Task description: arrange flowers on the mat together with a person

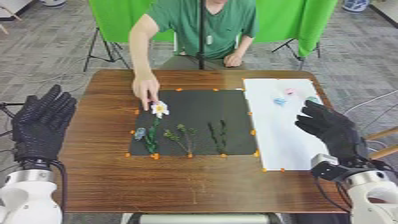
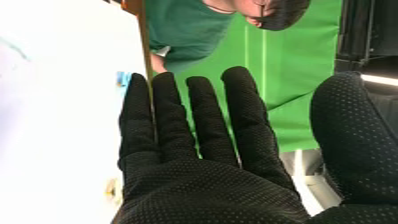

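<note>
We log the right hand [image 1: 330,129] as open: fingers straight, thumb spread away, nothing held. In the head view it's at the right edge of the white sheet [image 1: 282,132]. In the right wrist view we get the same open palm, with the sheet beside it.

Left hand [image 1: 40,127]: open too, fingers extended, nothing in it, off to the left of the brown table [image 1: 160,182].

On the far part of the sheet we mark a pink flower [image 1: 290,91], a blue flower [image 1: 280,101] just nearer to us, and a small greenish piece near the right hand's fingers, too small to name.

Left of the sheet we have the dark mat [image 1: 200,112]. A white flower [image 1: 160,109] sits toward its far left, above an upright green stem [image 1: 152,140]; a small bluish flower [image 1: 139,133] lies left of that stem. Middle: leafy sprig [image 1: 184,137]. Right: two thin dark stems [image 1: 218,135]. Orange bits line the mat and sheet edges.

Across the table we note a seated person, one hand [image 1: 146,87] reaching down with fingertips right by the white flower; contact we can't tell.
</note>
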